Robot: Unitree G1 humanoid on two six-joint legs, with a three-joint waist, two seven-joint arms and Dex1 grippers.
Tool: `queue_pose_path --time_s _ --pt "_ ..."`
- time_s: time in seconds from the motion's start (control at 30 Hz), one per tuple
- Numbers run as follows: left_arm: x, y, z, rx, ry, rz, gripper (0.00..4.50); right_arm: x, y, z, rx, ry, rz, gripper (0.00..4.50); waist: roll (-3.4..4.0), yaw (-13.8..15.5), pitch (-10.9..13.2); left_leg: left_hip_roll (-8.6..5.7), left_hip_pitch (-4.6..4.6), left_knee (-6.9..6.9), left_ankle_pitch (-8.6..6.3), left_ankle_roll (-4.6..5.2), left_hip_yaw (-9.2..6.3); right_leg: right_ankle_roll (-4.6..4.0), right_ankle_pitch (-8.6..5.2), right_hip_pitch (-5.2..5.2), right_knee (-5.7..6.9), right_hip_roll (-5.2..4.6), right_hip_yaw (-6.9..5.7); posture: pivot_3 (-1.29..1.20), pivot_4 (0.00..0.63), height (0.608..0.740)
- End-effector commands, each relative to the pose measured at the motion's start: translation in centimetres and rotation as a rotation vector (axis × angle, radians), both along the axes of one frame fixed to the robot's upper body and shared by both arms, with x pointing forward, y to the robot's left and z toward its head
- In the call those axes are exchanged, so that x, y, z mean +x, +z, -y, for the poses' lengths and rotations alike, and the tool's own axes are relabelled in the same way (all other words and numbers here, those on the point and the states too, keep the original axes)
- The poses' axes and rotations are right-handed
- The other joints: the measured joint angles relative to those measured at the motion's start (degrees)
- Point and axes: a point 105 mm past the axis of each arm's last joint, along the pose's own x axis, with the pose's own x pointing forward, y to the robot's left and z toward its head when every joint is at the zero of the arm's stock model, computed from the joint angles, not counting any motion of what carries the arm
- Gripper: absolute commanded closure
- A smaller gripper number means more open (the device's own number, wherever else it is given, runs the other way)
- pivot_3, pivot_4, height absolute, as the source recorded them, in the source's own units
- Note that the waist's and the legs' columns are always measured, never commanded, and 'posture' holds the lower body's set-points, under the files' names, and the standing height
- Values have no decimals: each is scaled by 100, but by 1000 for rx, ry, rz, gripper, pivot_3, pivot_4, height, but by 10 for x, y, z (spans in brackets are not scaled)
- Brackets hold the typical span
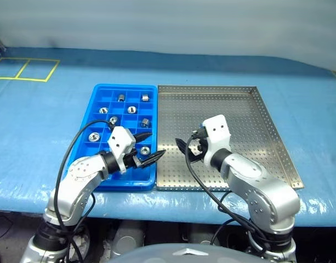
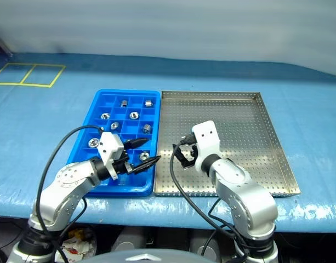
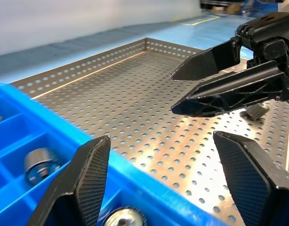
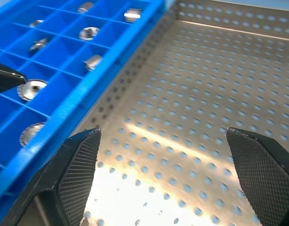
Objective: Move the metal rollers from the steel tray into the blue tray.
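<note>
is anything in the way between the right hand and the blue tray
Yes: the left hand hangs open over the blue tray's near right corner, fingertips pointing at the right hand, which is open above the steel tray. Farther along the shared edge, only the trays' low rims lie between.

Steel tray (image 1: 255, 126) floor lies open; claws (image 1: 185, 149) crowd its near-left edge.

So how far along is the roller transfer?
Nearly done: at least nine shiny metal rollers sit in the blue gridded plastic tray. Left gripper and right gripper open, empty. One likely roller remains on the perforated steel tray by the right gripper.
</note>
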Motion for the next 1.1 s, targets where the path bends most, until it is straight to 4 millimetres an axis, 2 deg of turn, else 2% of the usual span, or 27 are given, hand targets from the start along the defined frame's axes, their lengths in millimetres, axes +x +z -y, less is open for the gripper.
queue_pose_path --time_s 0.03,0.13,0.33,0.4,0.5,0.7,1.1 --pt "-1 2 14 -10 -71 2 702 -11 2 24 1 -151 -19 33 0 -87 0 1 2 0 0 0 4 2 -1 0 1 1 4 -63 150 740" --pt "0 -2 23 -15 -90 -19 702 -20 -10 39 18 -254 -99 33 0 -193 -1 2 6 2 0 0 0 4 -1 5 5 6 6 -86 150 740" --pt "-2 -5 32 -6 -139 -30 702 -32 -31 48 70 -345 -208 33 0 -356 -1 8 12 7 0 1 12 19 6 6 6 12 19 -98 150 740" --pt "-6 -6 33 2 -170 -29 702 -37 -39 54 18 -363 -238 33 2 -377 -1 10 14 7 1 1 12 19 6 7 6 13 18 -97 150 740" --pt "-9 -7 34 10 -199 -37 702 -39 -49 59 35 -393 -278 33 1 -404 -2 8 13 8 0 1 15 19 6 7 4 11 23 -94 150 740" --pt "-13 -9 35 7 -211 -39 702 -36 -54 71 32 -432 -292 33 1 -434 -2 10 15 8 1 1 15 19 6 7 5 12 24 -83 150 740" --pt "-16 -4 42 -12 -204 -31 702 -20 -69 76 75 -404 -373 33 0 -406 -3 8 15 8 0 1 15 21 7 9 4 13 26 -67 150 740"
